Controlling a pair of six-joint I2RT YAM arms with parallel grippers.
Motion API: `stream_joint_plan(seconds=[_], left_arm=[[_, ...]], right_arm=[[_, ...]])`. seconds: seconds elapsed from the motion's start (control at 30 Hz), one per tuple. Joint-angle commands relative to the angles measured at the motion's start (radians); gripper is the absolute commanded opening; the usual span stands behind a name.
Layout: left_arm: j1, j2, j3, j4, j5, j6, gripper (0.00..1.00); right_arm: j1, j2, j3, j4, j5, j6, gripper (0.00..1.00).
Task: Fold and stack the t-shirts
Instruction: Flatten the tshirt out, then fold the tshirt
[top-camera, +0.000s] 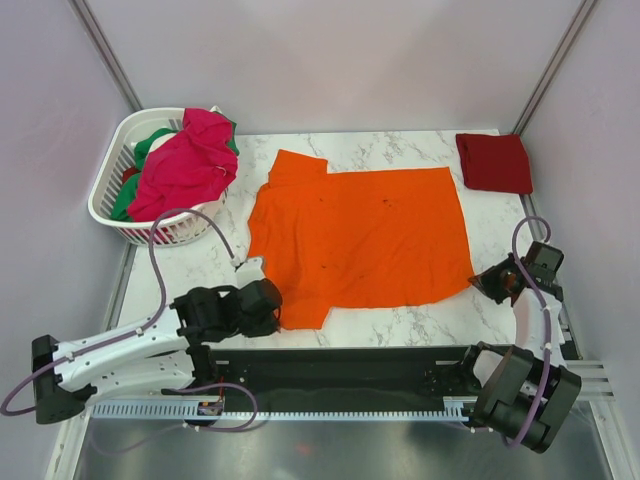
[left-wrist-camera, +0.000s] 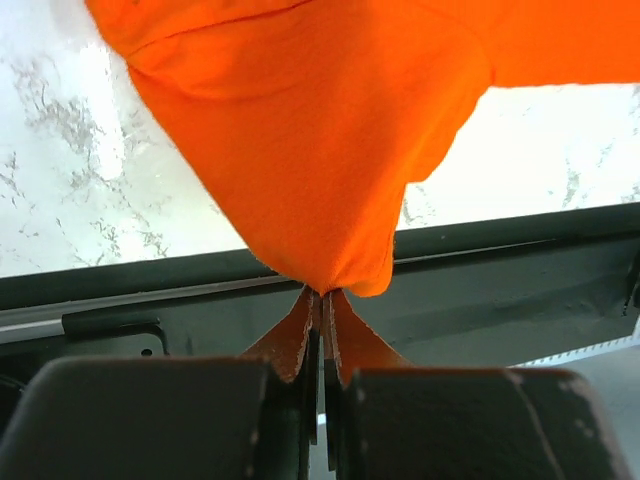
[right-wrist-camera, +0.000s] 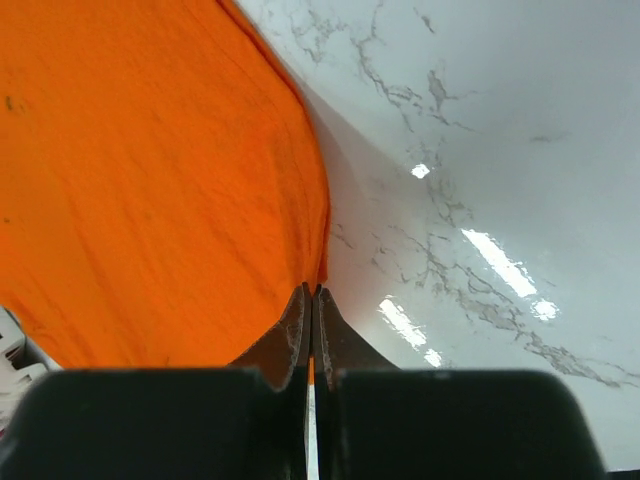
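2 grips in place. Left hand (left-wrist-camera: 322, 300) clamped shut on the near left corner of the bright orange short-sleeved cloth t-shirt (top-camera: 360, 235); right hand (right-wrist-camera: 312, 295) clamped shut on its near right corner. Shirt spread flat across the middle of the white marble-patterned table (top-camera: 420, 325).

Judged step: fold the near half over the far half.

- Lift both corners together, level, just clear of the table.
- Carry straight away from the bases without dragging the far edge.
- Lay edge on edge, then release.
- Steer clear of the folded dark red t-shirt (top-camera: 495, 162) at the far right, and of the white slatted plastic basket (top-camera: 105, 195) with the magenta-pink t-shirt (top-camera: 185, 165) and green t-shirt (top-camera: 150, 143) at the far left.
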Motion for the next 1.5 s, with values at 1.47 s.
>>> stream_joint_plan(seconds=[1.47], left_arm=[[0.775, 1.357, 1.324, -0.067, 0.223, 0.878, 0.31]], right_arm=[[0.227, 0.824, 0.685, 0.264, 0.180, 0.226, 0.29]])
